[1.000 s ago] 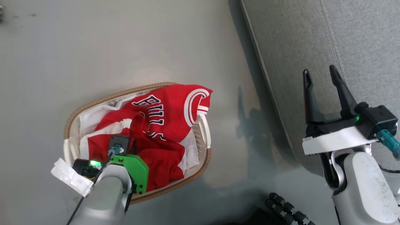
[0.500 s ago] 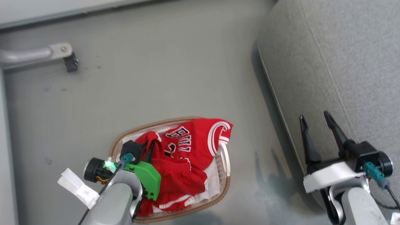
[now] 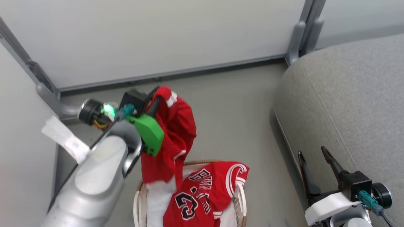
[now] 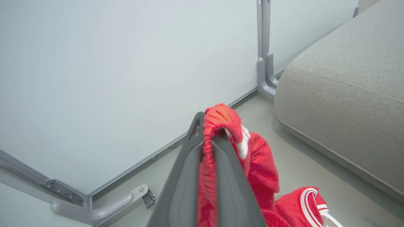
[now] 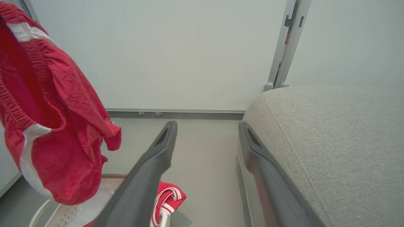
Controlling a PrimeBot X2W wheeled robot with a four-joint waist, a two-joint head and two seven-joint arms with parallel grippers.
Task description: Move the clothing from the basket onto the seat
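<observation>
Over grey floor (image 3: 227, 110), left jaws clamp shorts (image 3: 176, 126).

The shorts (image 3: 172, 126) looked like crinkly red cloth, the elastic waistband puckered. The jersey (image 3: 202, 192) was smoother red fabric with white trim. The basket (image 3: 239, 197) showed perforated white plastic under a brown woven rim. The seat (image 3: 347, 94) was coarse grey weave, matt. The floor (image 3: 227, 104) was smooth, faintly sheened.

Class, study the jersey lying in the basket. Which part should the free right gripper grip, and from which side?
Grip the jersey at its white-trimmed armhole, coming from above on the seat side with the open right gripper. That edge lies highest, draped over the basket rim, so it probably pinches cleanly.
</observation>
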